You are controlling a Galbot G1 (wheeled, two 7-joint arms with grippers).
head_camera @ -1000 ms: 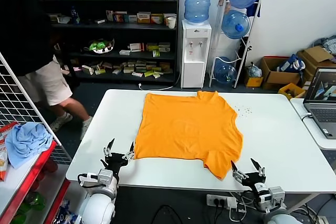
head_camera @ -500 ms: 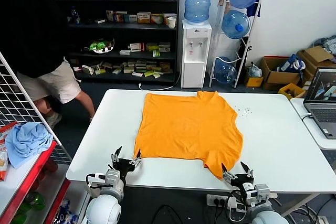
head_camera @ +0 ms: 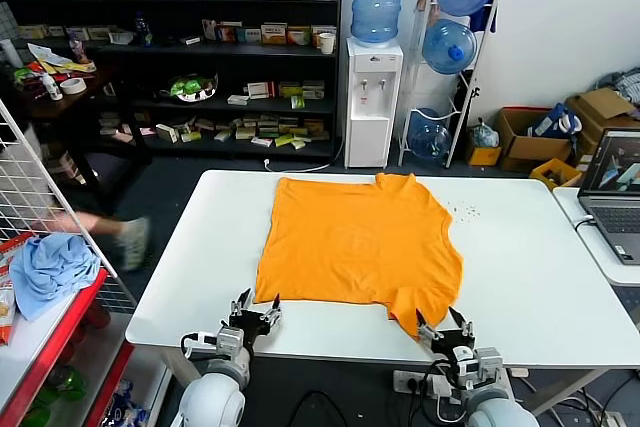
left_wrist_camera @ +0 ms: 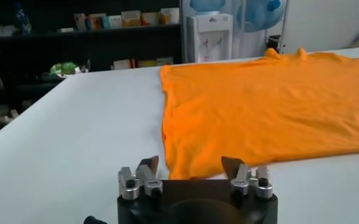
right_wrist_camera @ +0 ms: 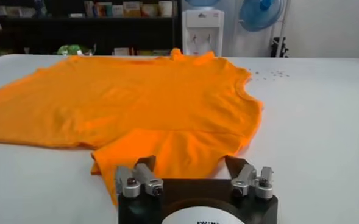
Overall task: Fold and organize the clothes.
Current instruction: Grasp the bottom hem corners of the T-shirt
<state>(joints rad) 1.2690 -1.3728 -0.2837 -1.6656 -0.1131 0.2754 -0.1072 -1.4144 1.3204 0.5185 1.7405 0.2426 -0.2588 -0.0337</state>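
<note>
Lay spread flat, plain side up: orange T-shirt [head_camera: 358, 247] on the white table [head_camera: 520, 267], collar toward the right, one sleeve folded over at the near right corner. At the near left hem corner, left gripper [head_camera: 255, 308] low at the table's front edge, fingers [left_wrist_camera: 149, 166] apart and straddling the hem, nothing clamped. At the near right sleeve, right gripper [head_camera: 440, 327], fingers [right_wrist_camera: 144, 165] likewise apart around the cloth's edge, not closed on it; off to the left, light blue cloth [head_camera: 45, 269] on a red-edged rack.
</note>
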